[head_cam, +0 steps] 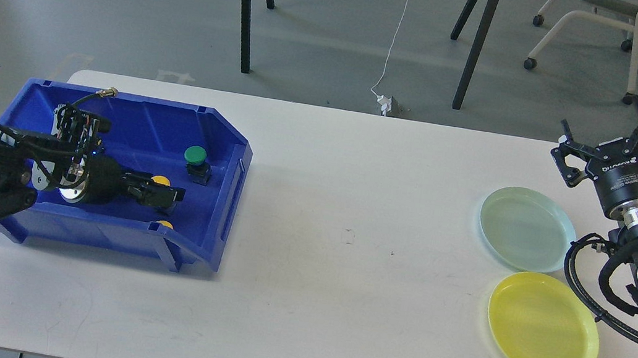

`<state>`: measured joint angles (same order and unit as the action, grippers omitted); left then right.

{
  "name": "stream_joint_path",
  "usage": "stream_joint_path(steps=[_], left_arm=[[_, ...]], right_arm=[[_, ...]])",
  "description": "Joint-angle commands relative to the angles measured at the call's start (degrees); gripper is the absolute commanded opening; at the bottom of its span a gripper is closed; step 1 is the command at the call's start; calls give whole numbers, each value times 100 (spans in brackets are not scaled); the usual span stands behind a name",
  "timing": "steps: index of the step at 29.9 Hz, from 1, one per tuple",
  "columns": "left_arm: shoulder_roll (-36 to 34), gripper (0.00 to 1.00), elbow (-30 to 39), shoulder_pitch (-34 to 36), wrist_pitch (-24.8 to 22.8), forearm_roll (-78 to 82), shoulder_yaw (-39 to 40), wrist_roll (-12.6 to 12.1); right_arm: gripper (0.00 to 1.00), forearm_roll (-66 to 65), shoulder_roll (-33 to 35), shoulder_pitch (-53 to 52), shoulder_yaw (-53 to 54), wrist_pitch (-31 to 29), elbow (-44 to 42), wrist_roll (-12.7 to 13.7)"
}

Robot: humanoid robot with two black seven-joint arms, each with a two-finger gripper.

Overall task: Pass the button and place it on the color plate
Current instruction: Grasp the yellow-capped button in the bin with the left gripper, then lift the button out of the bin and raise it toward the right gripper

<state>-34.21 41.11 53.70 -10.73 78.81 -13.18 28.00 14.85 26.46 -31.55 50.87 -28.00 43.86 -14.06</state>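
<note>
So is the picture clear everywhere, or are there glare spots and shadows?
Head view: mostly sharp and evenly lit. The blue bin throws a soft shadow on the white table at its near side. A metal disc on the left arm glares white, hiding detail beside the left hand. The yellow plate and green plate show only faint sheen.

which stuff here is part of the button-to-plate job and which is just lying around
Job:
- green-capped push button
- yellow-capped button at left gripper
- open-fronted blue plastic bin
- round pale green plate
- round yellow plate
- right gripper, open

Lying about:
- white cable and plug on floor
- black stand legs
</note>
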Motion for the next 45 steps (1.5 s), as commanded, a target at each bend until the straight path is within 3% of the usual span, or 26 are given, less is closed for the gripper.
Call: stream_joint_path(steps=[1, 5, 6, 8, 11, 18, 25, 29, 31, 36, 40, 45], left_arm=[[116, 56, -85, -27, 1, 11, 0, 0], [116, 44, -85, -27, -8, 11, -9, 0], [116, 31, -85, -35, 1, 20, -9, 0], [116, 17, -94, -53, 1, 46, -9, 0], [116, 8, -85, -18, 19, 38, 0, 0], [-454, 6, 388, 70, -25, -24, 490, 0], [-1482, 7, 1987, 26, -675, -672, 2335, 0], [-1554, 8, 2656, -71, -869, -1831, 3013, 0], [-1371, 8, 2744, -71, -869, -2446, 3216, 0], [-159, 8, 2771, -79, -720, -3161, 3428, 0], [589, 8, 2675, -141, -246, -3249, 3436, 0], [916, 8, 2595, -255, -122, -3504, 3480, 0]], right_arm=[[100, 0, 0, 26, 2, 0, 0, -9], [100, 0, 0, 44, 45, 0, 0, -9], [100, 0, 9, 44, 54, 0, 0, -9], [100, 0, 9, 44, 63, 0, 0, -9], [100, 0, 0, 53, 63, 0, 0, 0], [100, 17, 9, 62, 186, 0, -35, 26], [100, 17, 27, -184, 520, 0, -1028, 53], [100, 26, 43, -211, 468, 0, -775, 53], [100, -61, 88, -176, 354, 0, -415, 53], [100, -1149, 465, -281, -218, 0, 253, 17], [100, -2160, 641, -246, -227, 0, 1009, 9], [98, -2479, 501, -202, -288, 0, 1677, 0]])
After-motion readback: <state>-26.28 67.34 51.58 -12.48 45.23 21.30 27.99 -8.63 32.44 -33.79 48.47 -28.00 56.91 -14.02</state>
